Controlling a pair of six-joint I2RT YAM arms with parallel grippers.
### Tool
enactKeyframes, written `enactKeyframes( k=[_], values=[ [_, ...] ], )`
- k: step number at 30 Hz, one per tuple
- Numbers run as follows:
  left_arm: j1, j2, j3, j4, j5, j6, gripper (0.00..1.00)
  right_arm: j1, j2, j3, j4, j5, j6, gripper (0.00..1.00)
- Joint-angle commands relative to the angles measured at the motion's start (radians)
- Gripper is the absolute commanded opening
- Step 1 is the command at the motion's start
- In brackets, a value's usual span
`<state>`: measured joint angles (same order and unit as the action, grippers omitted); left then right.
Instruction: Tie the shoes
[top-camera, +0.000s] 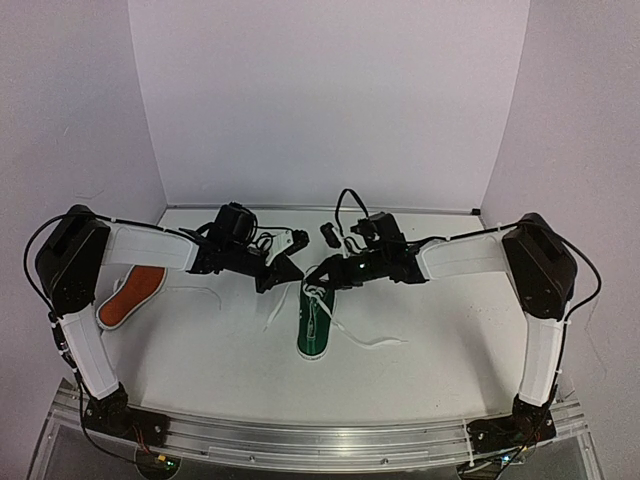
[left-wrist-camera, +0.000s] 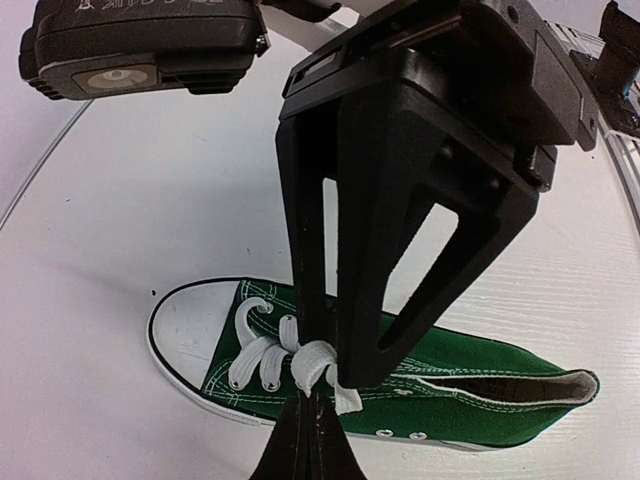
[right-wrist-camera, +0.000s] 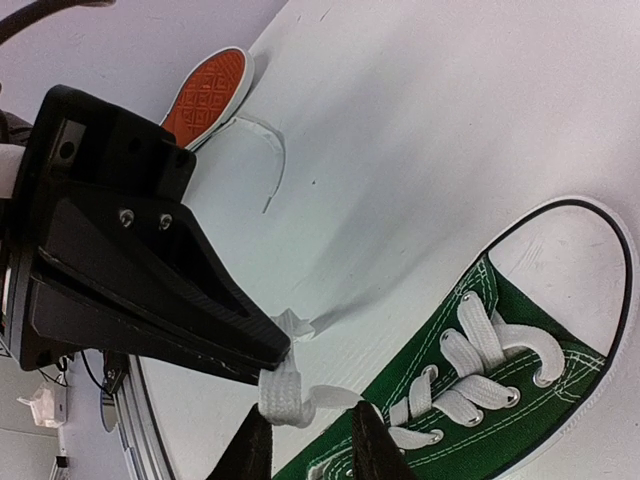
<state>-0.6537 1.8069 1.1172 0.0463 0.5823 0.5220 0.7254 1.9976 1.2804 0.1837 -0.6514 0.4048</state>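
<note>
Jaws nearly meet in top view: left gripper (top-camera: 289, 272) and right gripper (top-camera: 321, 272) over dark green canvas sneaker (top-camera: 315, 328) mid white table (top-camera: 440, 380); orange-red sneaker (top-camera: 130, 297) well apart, left.
Left wrist: own fingers (left-wrist-camera: 303, 445) pinched together on white lace (left-wrist-camera: 315, 362).
Right wrist: fingers (right-wrist-camera: 372, 448) apart, straddling white lace.
No bow yet, early stage by my read; orange-red sneaker not started.
Room both sides for pulling.
</note>
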Motion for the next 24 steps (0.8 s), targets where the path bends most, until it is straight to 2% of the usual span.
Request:
enactKeyframes(
  k=[1, 5, 8, 10, 12, 14, 16, 21, 24],
  values=[
    [-0.002, -0.025, 0.000, 0.038, 0.010, -0.009, 0.00, 0.005, 0.000, 0.029, 0.031, -0.005, -0.007, 0.21],
    [-0.003, -0.023, 0.003, 0.039, 0.012, -0.009, 0.00, 0.005, 0.000, 0.031, 0.031, -0.010, -0.006, 0.28],
    [-0.003, -0.023, 0.006, 0.039, 0.014, -0.011, 0.00, 0.005, 0.006, 0.037, 0.031, -0.011, -0.006, 0.27],
    [-0.003, -0.024, 0.007, 0.038, 0.014, -0.010, 0.00, 0.006, 0.011, 0.040, 0.031, -0.011, -0.005, 0.20],
    [-0.003, -0.024, 0.009, 0.037, 0.009, -0.011, 0.00, 0.005, 0.007, 0.038, 0.031, -0.006, -0.003, 0.02],
    [-0.003, -0.024, 0.010, 0.036, 0.003, -0.016, 0.01, 0.005, -0.003, 0.032, 0.031, 0.004, -0.001, 0.00],
    [-0.002, -0.022, 0.008, 0.041, -0.006, -0.028, 0.07, 0.005, -0.019, 0.022, 0.031, 0.016, -0.001, 0.00],
    [-0.001, -0.026, -0.018, 0.078, -0.049, -0.060, 0.34, 0.005, -0.078, -0.004, 0.026, 0.056, 0.000, 0.00],
    [-0.001, -0.029, -0.050, 0.124, -0.043, -0.073, 0.45, 0.005, -0.109, -0.011, 0.000, 0.086, -0.010, 0.00]
  ],
)
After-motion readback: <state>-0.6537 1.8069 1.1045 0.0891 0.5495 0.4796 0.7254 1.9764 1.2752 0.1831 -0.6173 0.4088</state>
